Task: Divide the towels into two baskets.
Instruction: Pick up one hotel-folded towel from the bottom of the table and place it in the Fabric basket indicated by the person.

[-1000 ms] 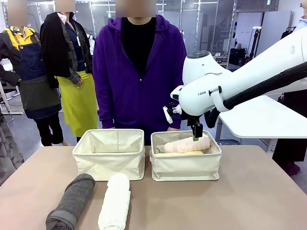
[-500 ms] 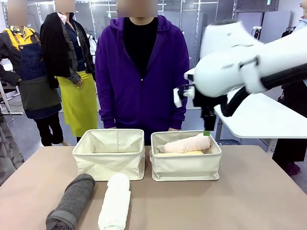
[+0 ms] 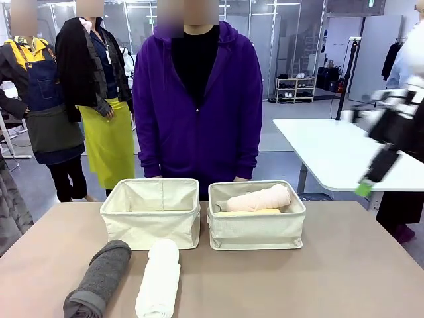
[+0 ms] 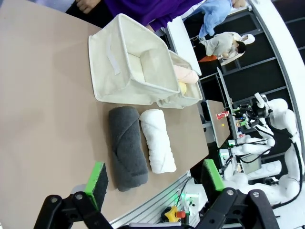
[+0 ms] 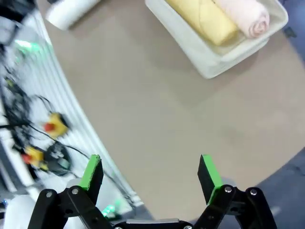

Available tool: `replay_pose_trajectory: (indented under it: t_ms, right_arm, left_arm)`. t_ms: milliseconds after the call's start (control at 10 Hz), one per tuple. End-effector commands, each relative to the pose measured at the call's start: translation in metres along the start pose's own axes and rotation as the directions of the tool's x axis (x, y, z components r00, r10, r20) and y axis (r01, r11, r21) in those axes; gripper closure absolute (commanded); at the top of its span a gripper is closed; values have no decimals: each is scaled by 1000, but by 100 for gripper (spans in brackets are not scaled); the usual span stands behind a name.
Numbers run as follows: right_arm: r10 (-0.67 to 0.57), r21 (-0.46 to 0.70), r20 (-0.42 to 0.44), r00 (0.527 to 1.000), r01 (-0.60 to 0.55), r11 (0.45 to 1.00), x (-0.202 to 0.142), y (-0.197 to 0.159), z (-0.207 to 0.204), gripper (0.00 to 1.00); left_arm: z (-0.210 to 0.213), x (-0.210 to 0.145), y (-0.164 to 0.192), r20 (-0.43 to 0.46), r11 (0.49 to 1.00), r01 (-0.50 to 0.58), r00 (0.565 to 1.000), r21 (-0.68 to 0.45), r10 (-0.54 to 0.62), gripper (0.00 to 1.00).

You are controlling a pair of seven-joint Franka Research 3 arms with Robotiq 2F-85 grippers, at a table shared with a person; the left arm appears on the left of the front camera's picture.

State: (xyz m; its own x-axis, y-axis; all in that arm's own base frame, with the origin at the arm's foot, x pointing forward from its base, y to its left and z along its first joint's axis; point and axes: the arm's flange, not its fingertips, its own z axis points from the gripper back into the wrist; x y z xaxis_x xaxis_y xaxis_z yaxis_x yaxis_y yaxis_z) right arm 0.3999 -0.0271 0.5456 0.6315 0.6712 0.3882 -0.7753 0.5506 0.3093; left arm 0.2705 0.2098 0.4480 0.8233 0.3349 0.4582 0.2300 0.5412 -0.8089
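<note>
Four rolled towels are counted: a dark grey towel (image 4: 127,155) and a white towel (image 4: 157,140) ahead of the left fingers (image 4: 97,177), a pink towel (image 5: 248,16) and a yellow towel (image 5: 205,16) ahead of the right fingers (image 5: 93,171). Two cream baskets are counted: an empty basket (image 3: 151,228) and a filled basket (image 3: 257,232).

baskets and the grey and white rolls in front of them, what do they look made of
Left basket and right basket: cream woven fabric, probably canvas, matte; the soft walls sag and crease, and the rims are folded over. Dark grey towel and white towel: likely terry cloth, fuzzy and matte, with soft rolled folds.
</note>
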Motion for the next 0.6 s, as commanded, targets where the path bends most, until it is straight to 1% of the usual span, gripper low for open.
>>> replay_pose_trajectory:
  t_ms: [0,100,200,300,400,500]
  right_arm:
    - [-239,213,229,943,191,958,-73,-43,17,0]
    - [-308,287,315,898,220,932,-118,-58,24,0]
    - [-331,319,439,835,199,927,-169,-66,27,0]
    - [-370,367,512,776,191,910,-205,-69,19,0]
    - [-440,421,524,730,227,878,-233,-72,2,0]
    - [-482,480,517,708,227,848,-251,-75,-19,0]
  left_arm:
    - [3,1,2,17,999,21,1000,-27,-21,0]
    - [3,1,2,17,999,21,1000,-27,-21,0]
    - [3,1,2,17,999,21,1000,-27,-21,0]
    - [3,1,2,17,999,21,1000,-27,-21,0]
    - [3,1,2,17,999,21,1000,-27,-21,0]
    - [3,1,2,17,999,21,1000,-27,-21,0]
